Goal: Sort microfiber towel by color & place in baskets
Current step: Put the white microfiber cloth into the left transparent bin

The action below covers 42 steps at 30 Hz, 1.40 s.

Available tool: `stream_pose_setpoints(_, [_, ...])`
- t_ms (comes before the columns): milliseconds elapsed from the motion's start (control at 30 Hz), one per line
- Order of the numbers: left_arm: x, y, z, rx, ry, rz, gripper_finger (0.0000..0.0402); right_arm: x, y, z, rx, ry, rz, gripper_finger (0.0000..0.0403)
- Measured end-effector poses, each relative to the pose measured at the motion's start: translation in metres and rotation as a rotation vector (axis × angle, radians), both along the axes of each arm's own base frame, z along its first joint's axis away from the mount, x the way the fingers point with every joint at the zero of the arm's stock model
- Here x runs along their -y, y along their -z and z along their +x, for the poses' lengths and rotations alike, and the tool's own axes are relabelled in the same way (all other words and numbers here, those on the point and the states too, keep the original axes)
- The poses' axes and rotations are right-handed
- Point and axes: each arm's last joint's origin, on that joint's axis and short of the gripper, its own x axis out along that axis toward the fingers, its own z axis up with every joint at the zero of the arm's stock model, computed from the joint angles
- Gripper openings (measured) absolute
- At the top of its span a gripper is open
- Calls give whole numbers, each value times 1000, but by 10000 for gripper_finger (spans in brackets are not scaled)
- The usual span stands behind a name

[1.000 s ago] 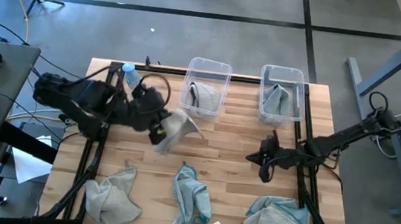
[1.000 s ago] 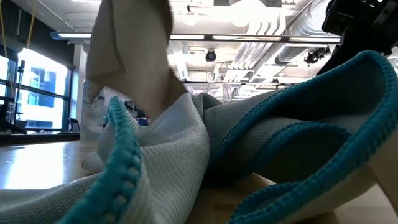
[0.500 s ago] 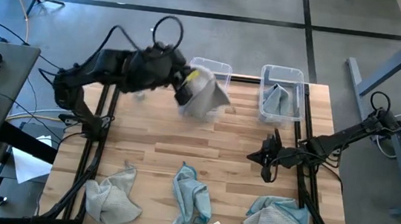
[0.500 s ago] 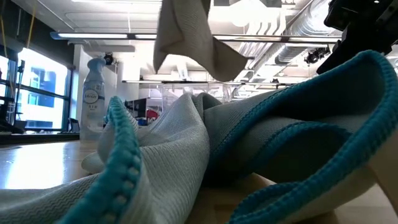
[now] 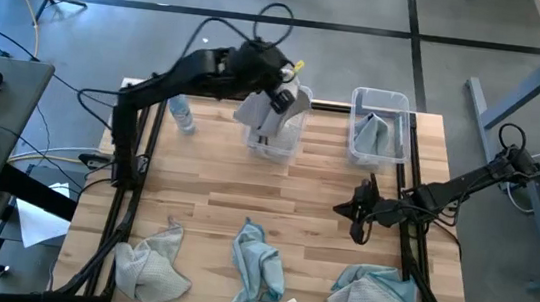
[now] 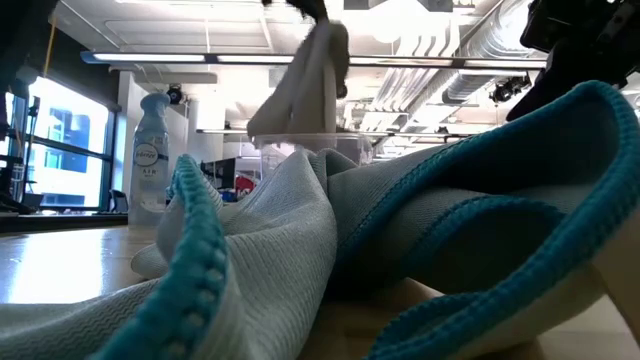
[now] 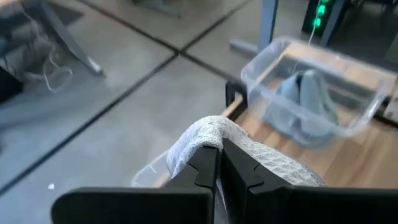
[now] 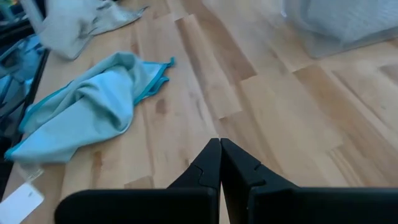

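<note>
Clamped on a pale grey towel [image 5: 272, 111], the left gripper [image 5: 282, 100] is held above the left basket [image 5: 273, 139], arm stretched out. Crumpled folds hang into that basket. Beside the right basket [image 5: 379, 128], the right gripper [image 5: 358, 216] is kept closed, empty.

pale grey towel [image 5: 272, 114], light blue towel [image 5: 258, 262], clear baskets [image 5: 404, 102], light wood table [image 5: 295, 199]

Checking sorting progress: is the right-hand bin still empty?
No, the right bin already holds a blue towel, plainly seen from above.
</note>
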Motion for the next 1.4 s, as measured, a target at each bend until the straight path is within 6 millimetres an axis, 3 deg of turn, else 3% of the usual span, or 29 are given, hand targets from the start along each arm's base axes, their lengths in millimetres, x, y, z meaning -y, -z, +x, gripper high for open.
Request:
stream_pose_setpoints(267, [-42,75,47,-138,24,-165,0,3,0,0,28,109,5,0])
stream_pose_setpoints(433, [-59,117,59,-280,45,-253,0,4,-1,0,44,167,37,0])
stream_pose_setpoints(733, [-75,128,43,-476,106,-270,0,6,-1,0,81,264,47,0])
stream_pose_setpoints(900, [-84,138,39,-558,384,-326,0,7,-2,0,96,298,23,0])
stream_pose_setpoints(1267, [-101,208,62,-712,436,-374,0,8,-2,0,108,338,60,0])
stream_pose_setpoints(1400, [-100,215,66,-699,490,-395,2,8,-2,0,113,355,88,0])
